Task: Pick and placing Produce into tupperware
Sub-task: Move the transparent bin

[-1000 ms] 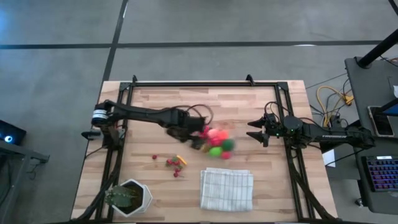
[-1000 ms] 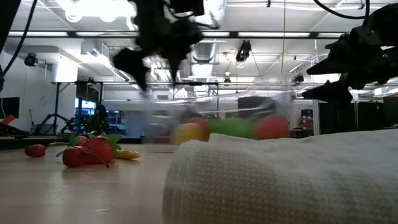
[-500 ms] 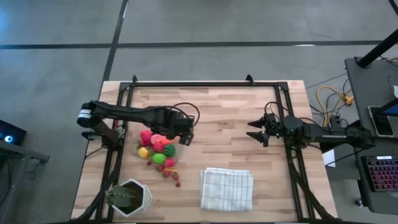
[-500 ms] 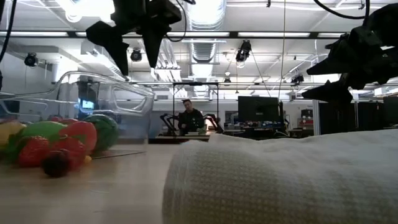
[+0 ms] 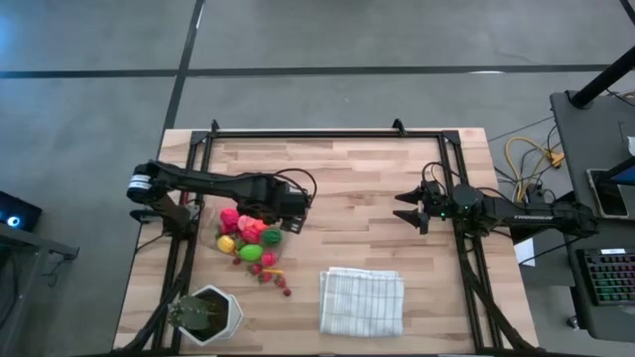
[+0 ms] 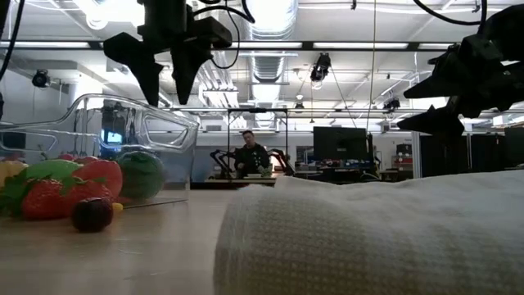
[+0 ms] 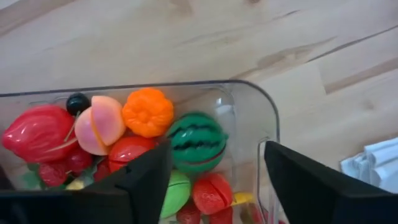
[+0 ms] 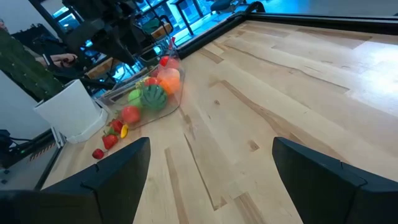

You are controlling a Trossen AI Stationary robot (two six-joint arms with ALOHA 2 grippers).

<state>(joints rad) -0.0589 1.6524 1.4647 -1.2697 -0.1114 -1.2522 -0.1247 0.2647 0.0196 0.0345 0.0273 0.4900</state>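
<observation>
The clear tupperware (image 6: pixel 168 135) lies on the table left of centre. It holds bright produce (image 5: pixel 248 236): pink, orange and red pieces and a striped green ball (image 7: pixel 194 141). A few red berries (image 5: pixel 279 282) and a dark berry (image 6: pixel 92 215) lie on the wood beside it. My left gripper (image 6: pixel 166 98) is open above the container's right end, fingers pointing down. One finger (image 7: pixel 146 186) stands over the inside and the other finger (image 7: pixel 311 183) outside the wall. My right gripper (image 5: pixel 402 210) waits open near the table's right side, above the wood. My left gripper stands astride the tupperware's end wall (image 7: pixel 269 134), coming from above. I cannot tell whether either finger touches that wall.
A folded white cloth (image 5: pixel 361 300) lies near the table's near edge, right of the berries. A white hexagonal plant pot (image 5: pixel 206 315) stands at the near left corner. Bare wood stretches between the tupperware and my right gripper. A person shows in the room behind.
The tupperware with its produce has slid fast along the table from the middle toward the left edge. It ended next to the loose berries. My left gripper swung left with it, stayed open, and has kept almost still over the container's end for the last half second.
</observation>
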